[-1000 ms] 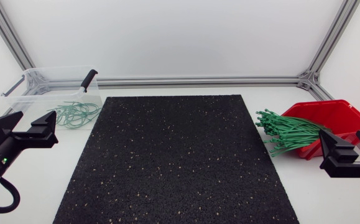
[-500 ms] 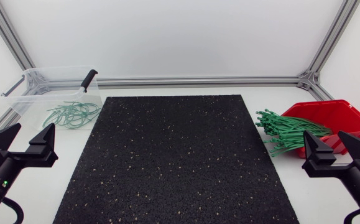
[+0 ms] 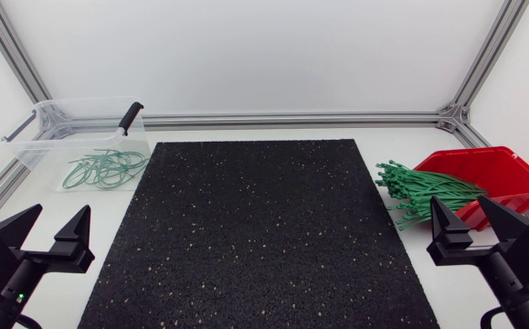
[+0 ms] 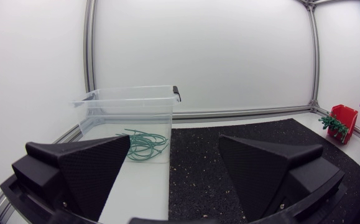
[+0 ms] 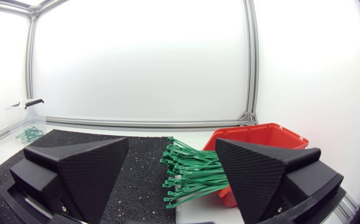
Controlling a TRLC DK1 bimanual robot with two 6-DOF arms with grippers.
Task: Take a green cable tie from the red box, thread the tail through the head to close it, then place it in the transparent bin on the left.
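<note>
Green ties [image 3: 424, 194] spill out of the red box [image 3: 502, 172] at the bench's [image 3: 383, 146] right edge, just ahead of the right fingers [image 3: 444, 242], which are spread wide and touch none of them. The left fingers [image 3: 75, 247], near the front left corner, are equally spread; the bin [image 3: 45, 137] of looped ties stands well ahead of them.

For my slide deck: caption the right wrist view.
Right gripper, jaws open, facing green cable ties spilling from the red box.
</note>
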